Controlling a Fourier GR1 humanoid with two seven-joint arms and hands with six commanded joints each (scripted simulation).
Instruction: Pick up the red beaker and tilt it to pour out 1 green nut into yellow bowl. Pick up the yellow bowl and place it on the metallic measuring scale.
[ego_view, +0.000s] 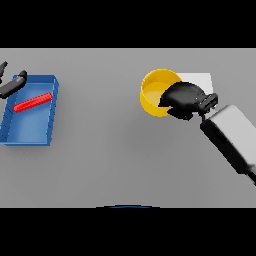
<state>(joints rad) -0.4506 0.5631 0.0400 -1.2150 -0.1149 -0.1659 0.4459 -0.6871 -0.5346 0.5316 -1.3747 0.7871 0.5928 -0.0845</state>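
Yellow bowl (156, 93) sits right of centre toward the far side of the grey bench (125, 160), right hand (184, 99) on its right rim. Fingers are curled over that rim edge and pinch it, with one dark tip reaching down the bowl's near-right wall. Bowl's right part is hidden behind the hand. Inside of the bowl reads plain yellow; can't tell whether a nut is in there.

Metallic measuring scale (200, 80) shows as a pale square patch just behind the hand, at the bowl's right side. Bowl's right edge looks to overlap or touch the scale's left edge, but the hand covers that junction, so can't tell whether the bowl rests on it or only beside it. Most of the bowl is over bare bench.

Right arm (232, 137), white and grey, comes in from the lower right at a diagonal.

Far left: blue tray (47, 135) on the bench, well apart from the bowl. Red beaker (33, 102) lies on its side in the tray's far half, slanted, right end further from the robot. Left hand (12, 85) is at the tray's far-left corner, partly cut off by the view edge, fingers straight and not closed on anything, just beside the beaker's left end.
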